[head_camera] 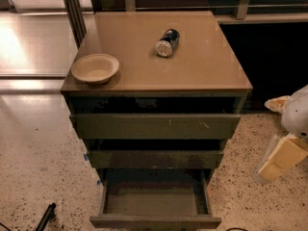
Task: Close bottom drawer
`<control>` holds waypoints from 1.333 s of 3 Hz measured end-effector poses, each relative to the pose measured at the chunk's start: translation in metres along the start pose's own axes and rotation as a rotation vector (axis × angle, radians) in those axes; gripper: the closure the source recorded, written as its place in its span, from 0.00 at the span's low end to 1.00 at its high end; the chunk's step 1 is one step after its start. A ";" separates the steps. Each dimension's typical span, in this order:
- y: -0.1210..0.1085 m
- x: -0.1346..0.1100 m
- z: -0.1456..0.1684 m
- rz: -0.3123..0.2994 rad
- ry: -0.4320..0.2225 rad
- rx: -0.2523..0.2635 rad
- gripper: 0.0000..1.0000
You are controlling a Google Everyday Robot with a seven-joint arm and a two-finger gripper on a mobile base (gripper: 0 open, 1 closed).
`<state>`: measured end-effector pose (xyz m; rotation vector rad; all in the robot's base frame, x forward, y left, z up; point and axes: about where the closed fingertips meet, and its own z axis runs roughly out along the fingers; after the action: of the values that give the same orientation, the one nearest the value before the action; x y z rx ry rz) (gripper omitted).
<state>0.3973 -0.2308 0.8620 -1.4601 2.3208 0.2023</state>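
Gripper: the gripper (pixel 281 159) hangs low, off the counter's right edge below its front-right corner; it is open.
Bottom drawer: the bottom drawer (pixel 155 221) is pulled out beyond the counter's front edge.
Handling: probably light, rigid and free-sliding; with no handle, push mid-front.
Surfaces: matte olive-brown front, speckled beige floor.
Counter: paper bowl (pixel 95 68) at the front-left corner; soda can (pixel 167 42) lying on its side.

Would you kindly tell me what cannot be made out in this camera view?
- The gripper, low at the right edge beside the cabinet: cut off by the frame.
- Dark metal can lying on top: label too small to read.
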 end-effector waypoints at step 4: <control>0.024 0.040 0.056 0.114 -0.004 -0.093 0.65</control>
<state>0.3750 -0.2354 0.7932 -1.3695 2.4227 0.3482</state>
